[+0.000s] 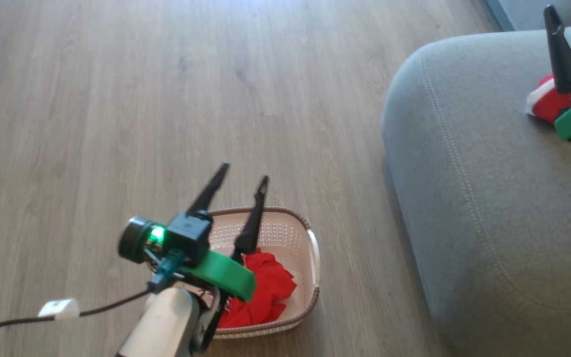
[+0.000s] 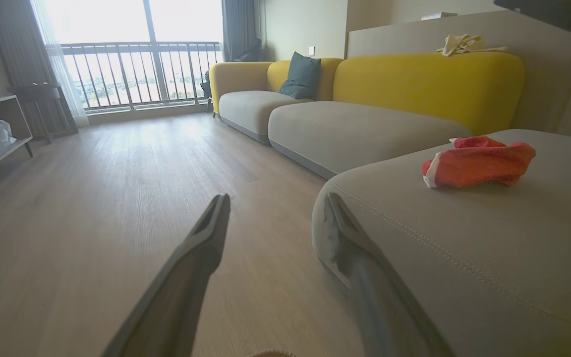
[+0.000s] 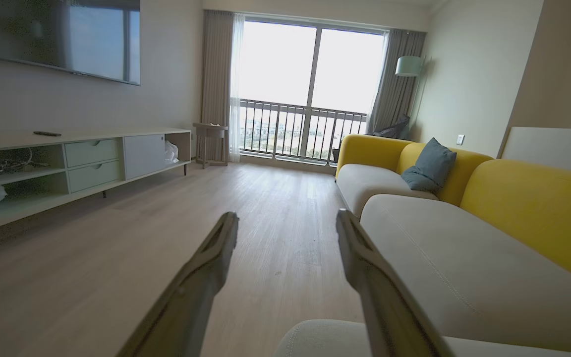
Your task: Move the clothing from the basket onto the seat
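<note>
Basket partly behind left forearm

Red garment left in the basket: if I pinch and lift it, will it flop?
Probably floppy: the red garment lies crumpled in folds, so it should drape and trail. Likely light; the basket might shift if fabric snags its perforated wall.

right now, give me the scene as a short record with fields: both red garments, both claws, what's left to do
garment one: red, crumpled inside the basket
garment two: red with white trim, lying on the seat
left claw: open, empty, above the basket
right claw: open, empty, above the seat near garment two
basket position: on the wood floor, beside the seat
left to do: garment one not yet on the seat
</note>
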You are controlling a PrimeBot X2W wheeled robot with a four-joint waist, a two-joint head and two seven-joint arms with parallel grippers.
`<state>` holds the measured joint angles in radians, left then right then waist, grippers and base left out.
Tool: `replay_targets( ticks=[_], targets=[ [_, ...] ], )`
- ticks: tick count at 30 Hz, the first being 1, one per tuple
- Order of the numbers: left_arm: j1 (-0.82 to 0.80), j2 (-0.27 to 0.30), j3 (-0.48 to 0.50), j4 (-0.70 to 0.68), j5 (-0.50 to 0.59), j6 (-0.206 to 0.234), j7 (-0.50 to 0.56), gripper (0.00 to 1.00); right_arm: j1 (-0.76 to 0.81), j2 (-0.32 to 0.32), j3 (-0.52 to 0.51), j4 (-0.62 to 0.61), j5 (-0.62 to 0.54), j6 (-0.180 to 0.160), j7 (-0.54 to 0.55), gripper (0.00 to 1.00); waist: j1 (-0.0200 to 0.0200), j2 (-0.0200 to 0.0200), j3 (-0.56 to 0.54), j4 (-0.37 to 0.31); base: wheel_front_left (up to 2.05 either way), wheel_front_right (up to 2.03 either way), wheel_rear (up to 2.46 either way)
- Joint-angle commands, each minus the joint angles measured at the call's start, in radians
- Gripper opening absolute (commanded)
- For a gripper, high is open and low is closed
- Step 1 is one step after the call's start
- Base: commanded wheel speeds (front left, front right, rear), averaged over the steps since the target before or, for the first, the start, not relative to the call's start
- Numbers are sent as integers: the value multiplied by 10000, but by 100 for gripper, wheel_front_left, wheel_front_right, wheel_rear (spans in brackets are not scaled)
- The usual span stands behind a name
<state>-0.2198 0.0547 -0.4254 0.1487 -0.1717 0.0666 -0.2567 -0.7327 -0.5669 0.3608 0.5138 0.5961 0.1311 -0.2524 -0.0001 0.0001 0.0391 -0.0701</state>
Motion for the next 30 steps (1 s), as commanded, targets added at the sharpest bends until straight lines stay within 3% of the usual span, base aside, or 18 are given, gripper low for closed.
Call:
replay_targets(
  ticks=[1, 6, 15, 22, 30],
  targets=[
    [-166, -44, 517, -386, 48, 136, -51, 100, 120, -162, -63, -693, 98, -4, -91, 100, 1, -1, -67, 144, 0, 0, 0],
    [-34, -45, 1264, -474, 170, 401, -51, 100, 1676, 104, -798, -2419, 34, -4, -92, 100, 1, -1, -157, 444, 0, 0, 0],
    [334, -45, 2192, -511, 248, 1017, -51, 100, 4435, 1811, -2285, -4206, -1044, -4, -92, 100, 1, -1, -146, 869, 0, 0, 0],
    [670, -45, 2200, -313, 315, 1244, -51, 100, 6261, 3223, -3018, -4476, -2130, -4, -93, 100, 1, -1, -80, 1093, 0, 0, 0],
    [940, -45, 2096, 151, 307, 1394, -51, 100, 7150, 4013, -3016, -4255, -2973, -4, -93, 100, 1, -1, 68, 1094, 0, 0, 0]
  ],
)
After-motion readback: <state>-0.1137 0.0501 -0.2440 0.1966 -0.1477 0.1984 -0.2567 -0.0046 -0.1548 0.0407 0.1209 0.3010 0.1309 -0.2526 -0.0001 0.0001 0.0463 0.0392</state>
